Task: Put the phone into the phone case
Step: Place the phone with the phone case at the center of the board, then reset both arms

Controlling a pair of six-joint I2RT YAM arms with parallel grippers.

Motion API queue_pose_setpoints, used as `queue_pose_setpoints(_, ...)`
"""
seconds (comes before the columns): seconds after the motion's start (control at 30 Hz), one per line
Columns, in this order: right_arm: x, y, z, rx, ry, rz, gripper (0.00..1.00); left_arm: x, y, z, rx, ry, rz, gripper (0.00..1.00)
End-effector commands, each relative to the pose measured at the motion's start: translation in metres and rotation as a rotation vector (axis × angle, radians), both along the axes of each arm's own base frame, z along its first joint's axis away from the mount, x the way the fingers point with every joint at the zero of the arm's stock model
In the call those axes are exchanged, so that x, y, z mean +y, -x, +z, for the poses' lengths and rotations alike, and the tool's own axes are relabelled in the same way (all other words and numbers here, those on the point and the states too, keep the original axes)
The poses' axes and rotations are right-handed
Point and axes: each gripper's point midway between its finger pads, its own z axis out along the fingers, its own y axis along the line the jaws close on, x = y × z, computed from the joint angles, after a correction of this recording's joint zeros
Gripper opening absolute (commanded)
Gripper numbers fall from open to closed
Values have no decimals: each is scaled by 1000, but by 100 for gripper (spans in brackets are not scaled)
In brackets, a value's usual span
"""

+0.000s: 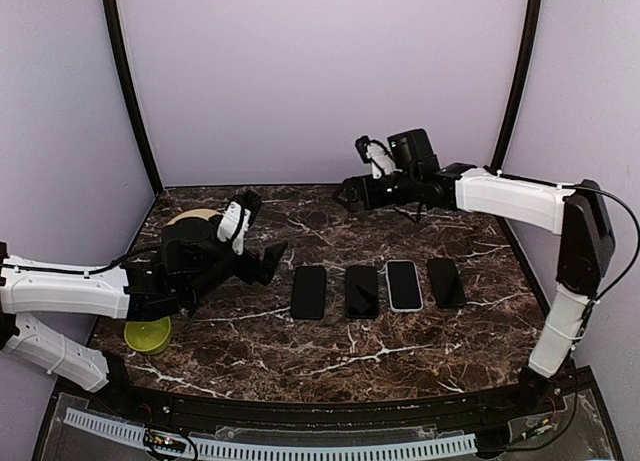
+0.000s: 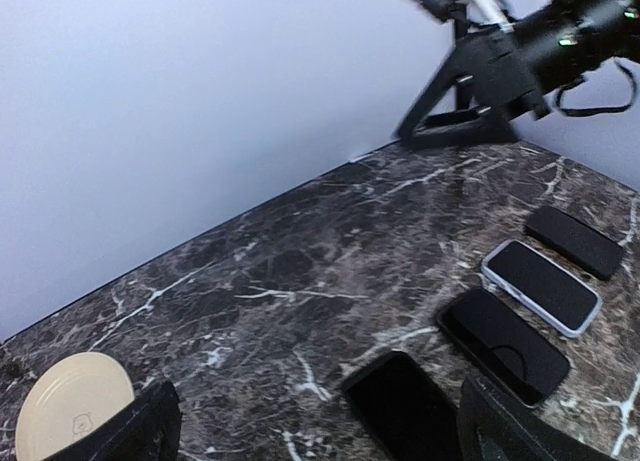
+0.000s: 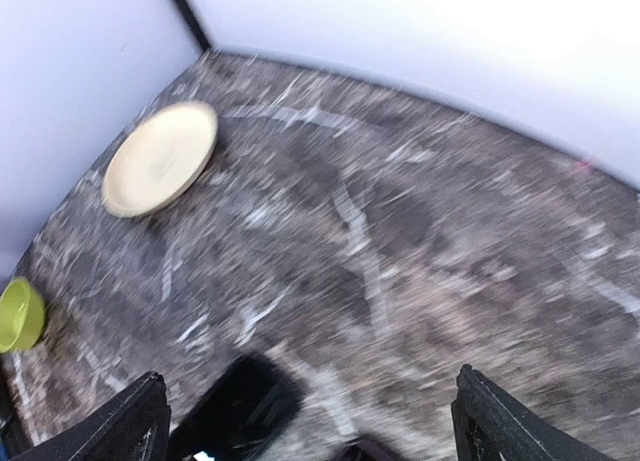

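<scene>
left hand [image 1: 268,264] spread | right hand [image 1: 350,193] spread | phones [image 1: 362,291] in row; white-rimmed phone [image 1: 404,285] perhaps cased | plate [image 1: 190,217], bowl [image 1: 148,335] left

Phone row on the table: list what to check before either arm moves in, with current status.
1. Left gripper open, empty: ok.
2. Right gripper open, empty: ok.
3. Row of four slabs lying flat, apart: ok.
4. Which black slab is phone, which is case: cannot tell.
5. Light-rimmed slab already cased: cannot tell.
6. Plate and green bowl clear of the row: ok.
</scene>
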Motion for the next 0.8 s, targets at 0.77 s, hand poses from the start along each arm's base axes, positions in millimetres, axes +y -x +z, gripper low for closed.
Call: queue_pose_setpoints(0.77,-378,53,-13,-641,43,-942,98,320,-96,-25,-117,39,958,99)
